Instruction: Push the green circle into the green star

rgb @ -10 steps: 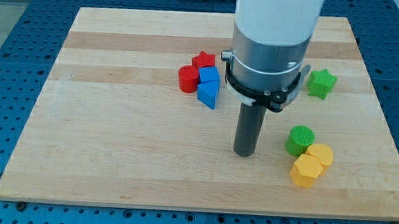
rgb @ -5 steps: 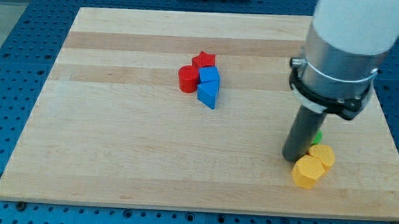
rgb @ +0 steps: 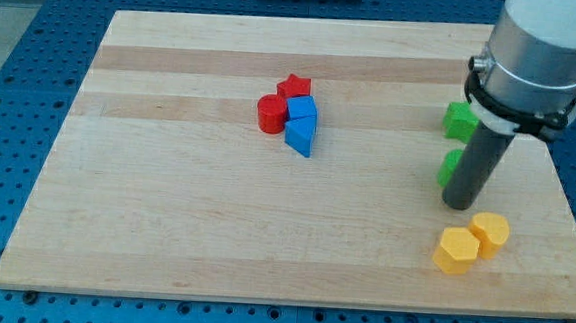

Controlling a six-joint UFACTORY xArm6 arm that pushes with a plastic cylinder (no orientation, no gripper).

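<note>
My tip [rgb: 459, 204] is set on the surface [rgb: 164, 224] at approx. 5 o'clock of the green circle [rgb: 449, 167], touching it — green star [rgb: 459, 120] is seen at 12 o'clock, partly hidden; no gripper fitted, so state n/a.

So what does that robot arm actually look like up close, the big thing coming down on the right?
It is a thick cylinder, white above and silver-grey metal lower down, with a black ring clamped around its base. From that hangs a straight dark rod; my tip is its plain blunt lower end, with no claw or fingers. No cables or markings show.
</note>
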